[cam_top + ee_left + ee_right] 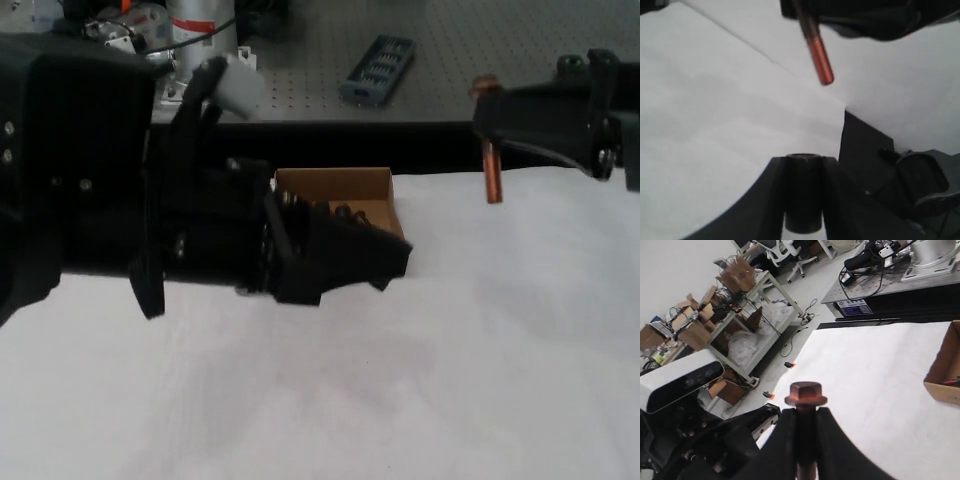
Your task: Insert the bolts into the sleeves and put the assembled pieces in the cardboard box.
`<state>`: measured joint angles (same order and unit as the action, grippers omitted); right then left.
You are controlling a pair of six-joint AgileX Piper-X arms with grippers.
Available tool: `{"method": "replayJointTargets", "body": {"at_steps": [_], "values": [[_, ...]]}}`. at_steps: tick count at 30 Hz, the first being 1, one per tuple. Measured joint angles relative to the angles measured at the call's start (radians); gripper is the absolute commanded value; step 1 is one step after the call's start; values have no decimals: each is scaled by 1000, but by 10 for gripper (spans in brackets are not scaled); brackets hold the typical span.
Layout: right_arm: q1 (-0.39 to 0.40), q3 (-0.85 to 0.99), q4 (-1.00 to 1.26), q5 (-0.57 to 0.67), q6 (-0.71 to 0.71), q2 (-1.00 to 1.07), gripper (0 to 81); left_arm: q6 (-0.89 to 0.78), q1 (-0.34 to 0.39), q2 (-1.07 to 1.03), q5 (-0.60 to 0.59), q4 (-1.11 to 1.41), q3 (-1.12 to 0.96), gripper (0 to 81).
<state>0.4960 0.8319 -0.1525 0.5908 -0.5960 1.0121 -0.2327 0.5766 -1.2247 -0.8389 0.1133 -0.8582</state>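
Over sheet (pixel 420 400), mid-bench: you're sitting in insertion step, parts not yet mated. Right gripper (pixel 806 425) is pinching bolt (pixel 806 394) by shank, head up, threads hanging free. Left gripper (pixel 804 170) is squeezing sleeve (pixel 802 200) between fingers, open bore facing bolt tip. Tip and bore are standing apart, off-axis. Next move, judging: you're needing tip centred over bore, axes lined up, then slow feed-in. Box (pixel 335 183) is lying behind left gripper, holding dark pieces (pixel 340 210); count unclear.

Raised left gripper (pixel 802 170), fingers (pixel 770 200) closed on sleeve (pixel 802 212), right gripper (pixel 806 415) opposite, fingers (pixel 782 440) closed on bolt (pixel 806 392)
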Motion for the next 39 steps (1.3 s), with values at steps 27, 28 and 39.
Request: {"method": "replayJointTargets", "body": {"at_steps": [27,28,39], "values": [[61,-1,144,-12,-218,13,27,-142,56,0,65,194,0,6],[63,-1,144,-15,-218,13,27,-148,56,0,65,197,0,6],[66,-1,158,-41,-208,13,27,-190,56,0,72,239,2,6]]}}
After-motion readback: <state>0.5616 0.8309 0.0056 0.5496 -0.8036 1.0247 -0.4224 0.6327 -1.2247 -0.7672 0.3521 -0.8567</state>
